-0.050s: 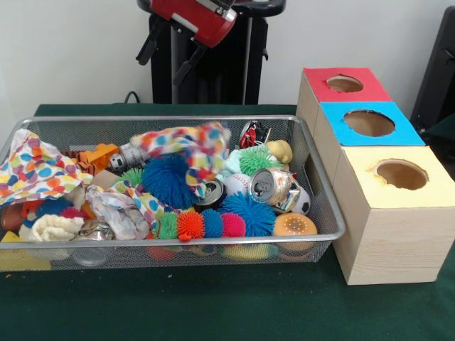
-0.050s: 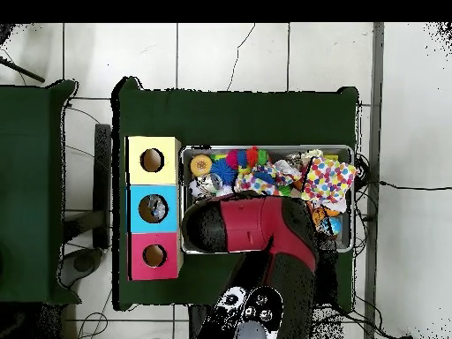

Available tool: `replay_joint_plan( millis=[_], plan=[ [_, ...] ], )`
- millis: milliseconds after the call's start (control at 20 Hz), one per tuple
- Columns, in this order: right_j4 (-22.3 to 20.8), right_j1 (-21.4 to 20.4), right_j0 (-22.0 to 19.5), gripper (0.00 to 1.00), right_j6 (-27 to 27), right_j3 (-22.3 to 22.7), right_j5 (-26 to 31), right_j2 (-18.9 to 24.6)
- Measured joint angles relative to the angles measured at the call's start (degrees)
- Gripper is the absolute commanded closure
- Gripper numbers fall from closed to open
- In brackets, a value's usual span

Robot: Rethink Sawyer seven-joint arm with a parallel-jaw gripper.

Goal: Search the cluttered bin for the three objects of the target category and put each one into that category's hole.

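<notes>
Bin [image 1: 323, 213] of clutter lies below the raised arm [image 1: 195, 18].

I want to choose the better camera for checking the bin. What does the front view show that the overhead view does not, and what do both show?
Only the front view shows the whole bin contents: a crushed can, a large blue spiky ball, a baseball.

Only the overhead view shows something inside the blue box's hole; the red arm hides half the bin.

Both show the yellow box, the blue box and the red box.
</notes>
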Motion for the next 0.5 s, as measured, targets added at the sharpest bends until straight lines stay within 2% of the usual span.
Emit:
replay_joint_plan(
  millis=[500],
  plan=[
    [1.2,0.8,0.8,0.00,0.0,0.1,-0.7,-0.9]
  ],
)
